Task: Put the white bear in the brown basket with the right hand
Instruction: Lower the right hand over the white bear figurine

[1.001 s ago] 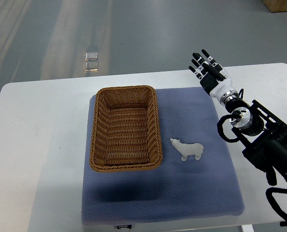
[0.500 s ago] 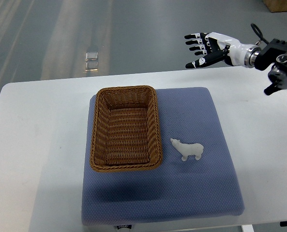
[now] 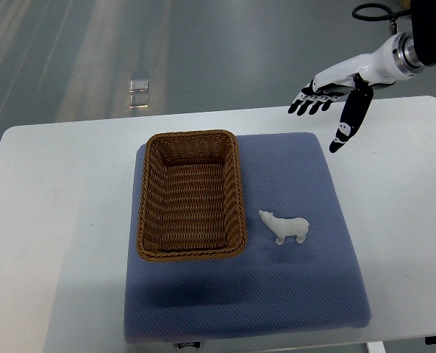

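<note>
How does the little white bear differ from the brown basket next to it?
The white bear is a small, smooth, solid figure; the brown basket is far larger, woven and hollow. The bear lies right of the basket, not in it, and the basket holds nothing. Both rest on the blue mat, untouched.

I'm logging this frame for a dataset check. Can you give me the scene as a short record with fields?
surface: white table with a blue mat on it
basket: brown basket on the mat's left half, nothing in it
bear: white bear lying on its side on the mat, right of the basket, apart from it
right hand: right hand open, above the table's far right edge, holding nothing
left hand: not in view
task state: bear not yet picked up
</note>
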